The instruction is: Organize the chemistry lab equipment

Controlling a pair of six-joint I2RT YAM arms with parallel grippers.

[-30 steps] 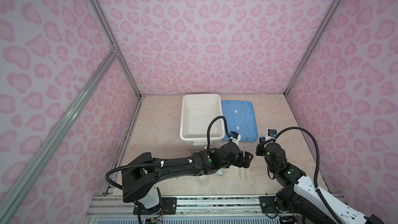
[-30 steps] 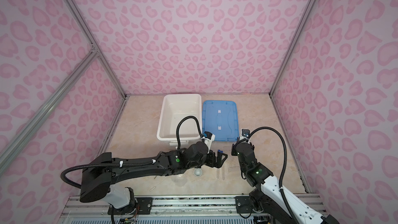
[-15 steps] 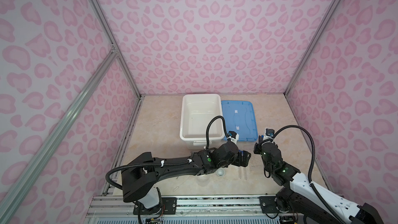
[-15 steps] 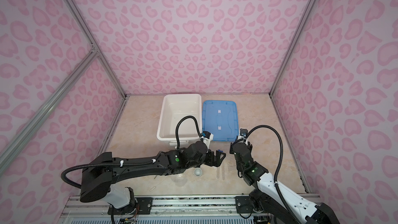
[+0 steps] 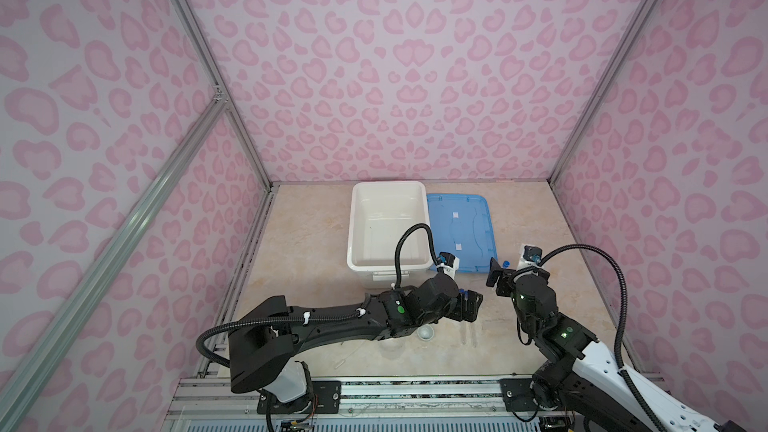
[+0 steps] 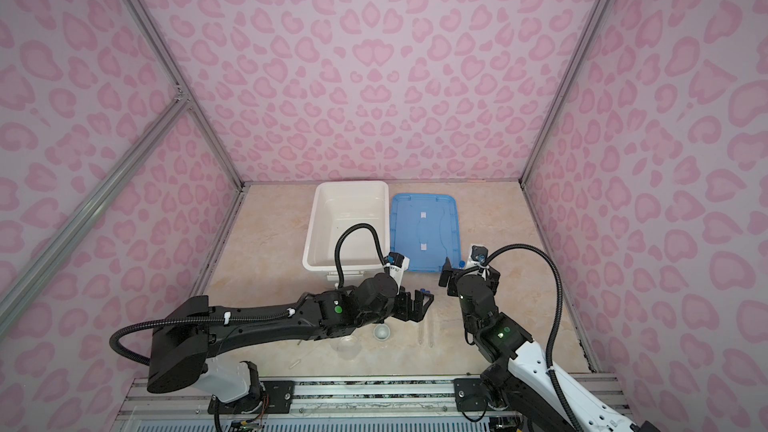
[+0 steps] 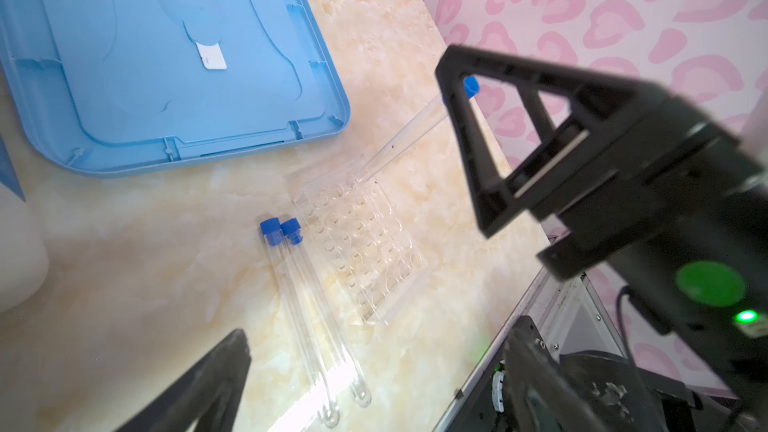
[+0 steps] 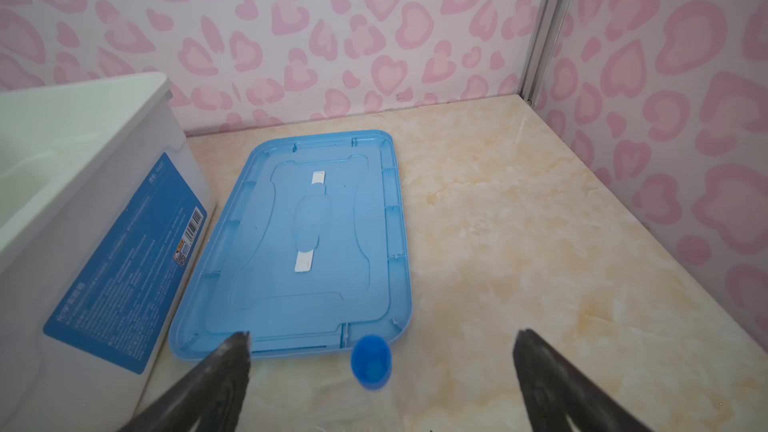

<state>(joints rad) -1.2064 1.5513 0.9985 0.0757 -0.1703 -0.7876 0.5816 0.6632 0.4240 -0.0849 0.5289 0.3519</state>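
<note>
Tubes look light, slick, breakable: two lie on the surface beneath the open, empty left pincer; a third tube leans in the rack between the jaws of the wide, empty right pincer. Grip just under caps.

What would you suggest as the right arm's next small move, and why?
Probably draw the right pincer back off the blue-capped tube: the jaws stand open either side of its cap, and its lower end rests at the clear rack.
</note>
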